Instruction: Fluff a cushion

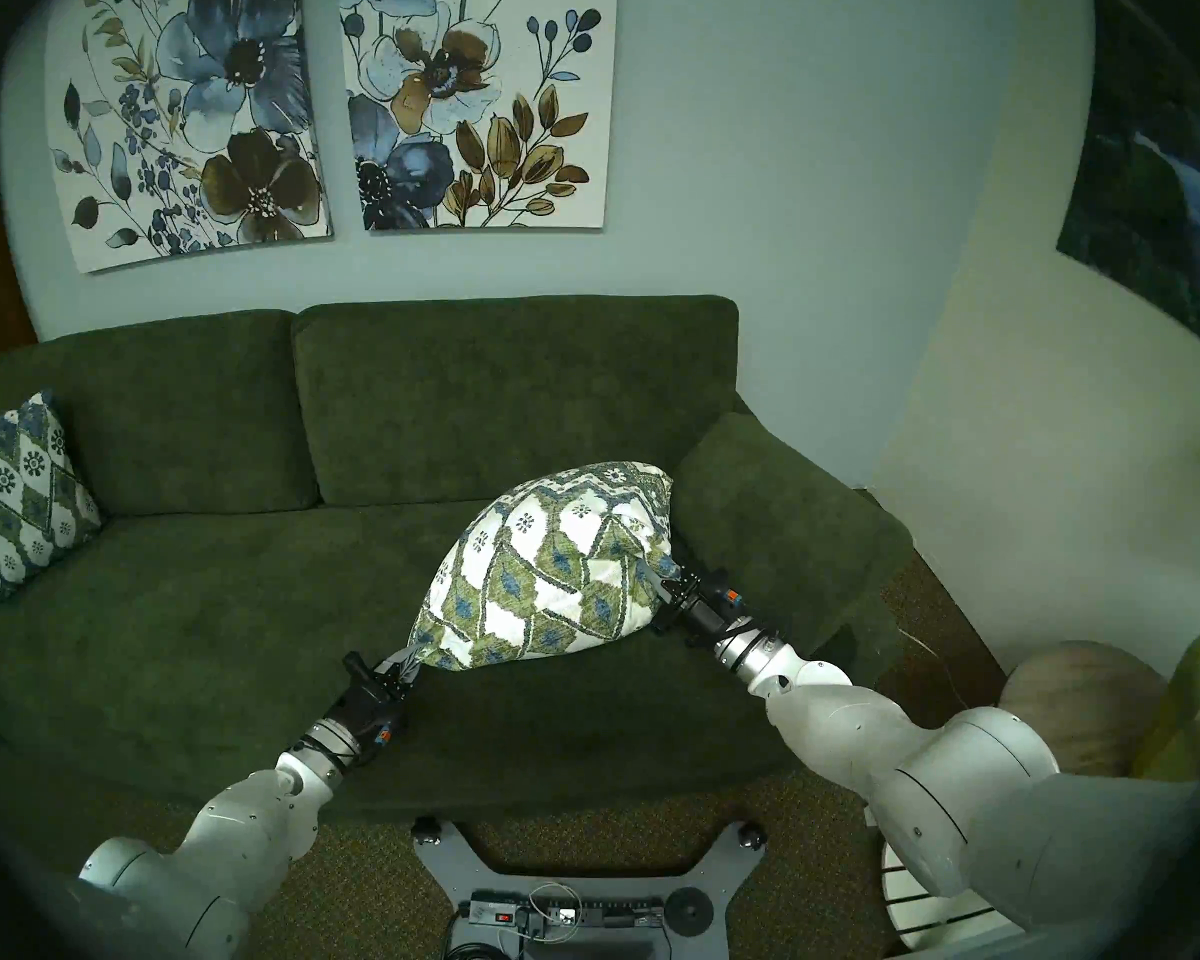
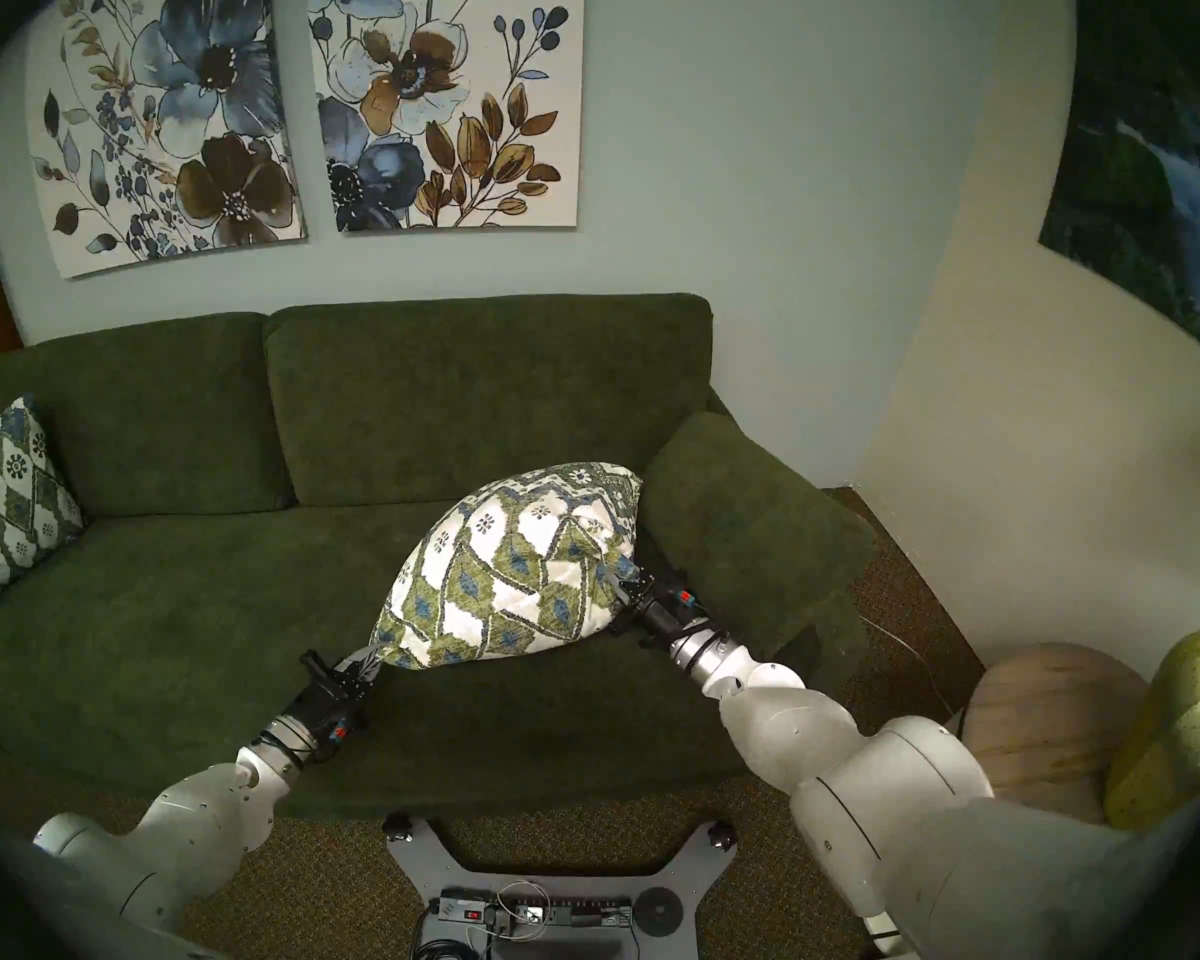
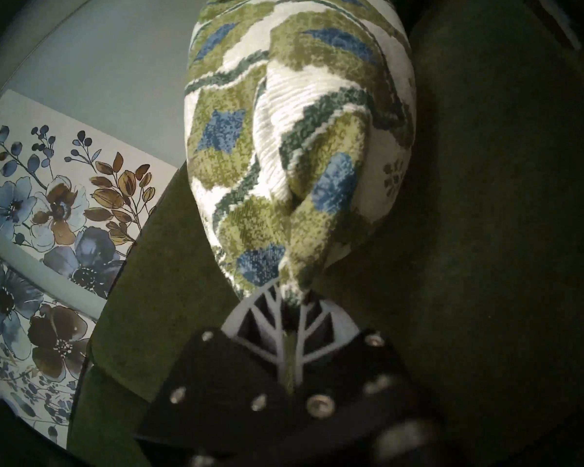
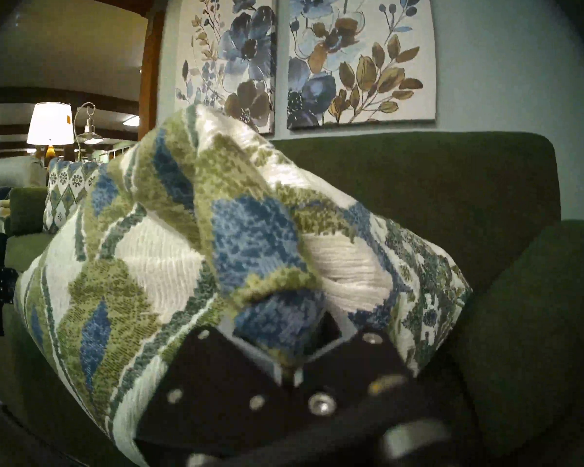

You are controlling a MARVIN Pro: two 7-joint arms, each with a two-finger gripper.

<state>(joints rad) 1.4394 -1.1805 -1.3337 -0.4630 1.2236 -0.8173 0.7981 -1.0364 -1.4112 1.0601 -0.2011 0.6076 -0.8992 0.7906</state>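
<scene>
Trainee: Well, the left gripper [image 1: 407,661] has its white ribbed fingers [image 3: 270,321] pressed together on a pinched corner of the cushion [image 1: 549,564], with a thin strip of green fabric squeezed between them.

Operator: And the right gripper [image 1: 659,577] is clamped the same way on the opposite corner, its fingers buried in bunched blue and olive weave. Between the two, the cushion is drawn out on a slant above the sofa [image 1: 237,605] seat, its far end close by the sofa's right armrest [image 1: 777,515].

Trainee: How does the fabric look up close?

Operator: White ribbed ground, olive-green diamonds with blue centres, dark teal zigzag outlines, and small dark flower motifs in the white patches. It is plump in the middle and tapers to a point at each gripped corner, with deep folds running from both pinches.

Trainee: Whether its underside touches the seat, I cannot tell.

Operator: Further out, a second patterned pillow [image 1: 15,501] leans at the sofa's left end, well apart. Two floral canvases [image 1: 334,106] hang on the wall behind, and a lit lamp [image 4: 50,126] shows in the right wrist view.
</scene>
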